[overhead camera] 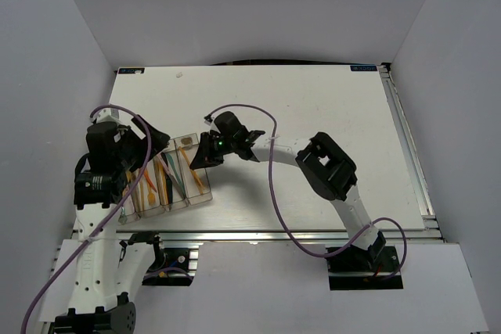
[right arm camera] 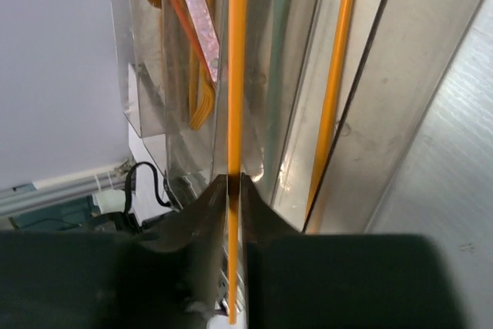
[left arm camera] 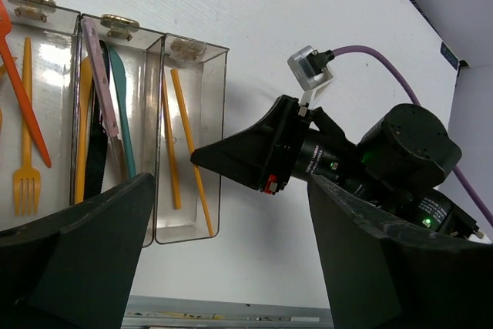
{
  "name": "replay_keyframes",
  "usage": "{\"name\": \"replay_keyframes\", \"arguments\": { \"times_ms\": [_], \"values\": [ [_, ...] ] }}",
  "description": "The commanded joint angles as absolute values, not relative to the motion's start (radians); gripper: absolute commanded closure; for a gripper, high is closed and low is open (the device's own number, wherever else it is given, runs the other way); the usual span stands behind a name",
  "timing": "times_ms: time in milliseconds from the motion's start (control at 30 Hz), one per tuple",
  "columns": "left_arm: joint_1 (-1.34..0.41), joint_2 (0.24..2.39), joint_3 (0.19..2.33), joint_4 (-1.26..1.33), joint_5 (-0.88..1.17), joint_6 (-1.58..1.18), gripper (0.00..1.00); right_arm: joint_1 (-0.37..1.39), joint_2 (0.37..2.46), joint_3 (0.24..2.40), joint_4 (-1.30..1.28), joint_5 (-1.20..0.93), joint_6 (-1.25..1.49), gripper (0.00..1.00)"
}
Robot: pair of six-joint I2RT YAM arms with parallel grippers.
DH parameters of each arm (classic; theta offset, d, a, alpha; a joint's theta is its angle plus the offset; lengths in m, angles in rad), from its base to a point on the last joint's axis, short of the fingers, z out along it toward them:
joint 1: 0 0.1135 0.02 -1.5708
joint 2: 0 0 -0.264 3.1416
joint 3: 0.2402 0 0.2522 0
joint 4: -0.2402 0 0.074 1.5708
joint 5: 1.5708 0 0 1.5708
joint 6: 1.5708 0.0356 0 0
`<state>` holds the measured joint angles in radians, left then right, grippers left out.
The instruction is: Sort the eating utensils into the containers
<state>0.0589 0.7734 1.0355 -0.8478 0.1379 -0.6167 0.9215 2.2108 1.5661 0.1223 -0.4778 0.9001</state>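
Note:
The containers [overhead camera: 202, 200] are a row of clear narrow bins at the table's near left; they also show in the left wrist view [left arm camera: 219, 144]. My right gripper [right arm camera: 235, 182] is shut on a thin orange stick [right arm camera: 237, 75] and holds it lengthwise over the rightmost bin; it also shows in the top view [overhead camera: 202, 154]. A second orange stick [right arm camera: 335, 98] lies in that bin. The other bins hold an orange fork [left arm camera: 27, 152], a teal knife [left arm camera: 122, 105] and a pink-handled knife [left arm camera: 102, 90]. My left gripper [left arm camera: 231, 267] is open and empty, high beside the bins' near end.
The right arm's wrist [left arm camera: 400, 152] and its purple cable [left arm camera: 385, 63] reach over the table just right of the bins. The table's front rail [left arm camera: 231, 313] runs below the left gripper. The left arm [overhead camera: 106, 154] crowds the bins' left side.

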Motion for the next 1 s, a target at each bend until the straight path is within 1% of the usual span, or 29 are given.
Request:
{"name": "replay_keyframes", "arguments": {
  "times_ms": [0,100,267,367,433,467,500,567,600,667,700,733,767,833,967],
  "values": [
    [0.063,0.779,1.071,-0.864,0.118,-0.606,0.09,0.92,2.209,1.621,0.17,-0.443,0.934,0.79],
    [0.063,0.785,1.078,-0.862,0.112,-0.606,0.08,0.92,2.209,1.629,0.179,-0.452,0.925,0.7],
    [0.064,0.818,1.098,-0.861,0.109,-0.594,0.09,0.913,2.203,1.631,0.19,-0.475,0.904,0.65],
    [0.063,0.83,1.112,-0.858,0.109,-0.591,0.08,0.901,2.186,1.638,0.209,-0.502,0.887,0.65],
    [0.063,0.833,1.12,-0.851,0.112,-0.586,0.09,0.891,2.158,1.66,0.213,-0.547,0.816,0.63],
    [0.063,0.833,1.121,-0.847,0.113,-0.587,0.08,0.876,2.139,1.689,0.215,-0.598,0.719,0.44],
    [0.063,0.833,1.12,-0.842,0.12,-0.584,0.08,0.868,2.128,1.709,0.193,-0.618,0.647,0.11],
    [0.063,0.822,1.112,-0.81,0.149,-0.58,0.08,0.833,2.099,1.749,0.126,-0.649,0.483,0.11],
    [0.063,0.818,1.106,-0.796,0.164,-0.58,0.07,0.818,2.061,1.768,0.039,-0.649,0.325,0.11],
    [0.063,0.798,1.078,-0.735,0.23,-0.571,0.05,0.751,2.013,1.75,0.002,-0.669,0.195,0.11],
    [0.064,0.792,1.069,-0.712,0.251,-0.566,0.05,0.724,1.972,1.743,-0.088,-0.667,0.128,0.11],
    [0.063,0.784,1.051,-0.668,0.274,-0.566,0.02,0.7,1.948,1.738,-0.122,-0.663,0.012,0.11],
    [0.063,0.779,1.043,-0.643,0.316,-0.565,0.02,0.637,1.913,1.735,-0.153,-0.672,-0.047,0.11],
    [0.063,0.772,1.032,-0.586,0.351,-0.566,0.02,0.574,1.884,1.743,-0.246,-0.667,-0.166,0.11],
    [0.063,0.785,1.026,-0.517,0.425,-0.557,0.02,0.392,1.783,1.714,-0.288,-0.618,-0.222,0.11]
  ]
}}
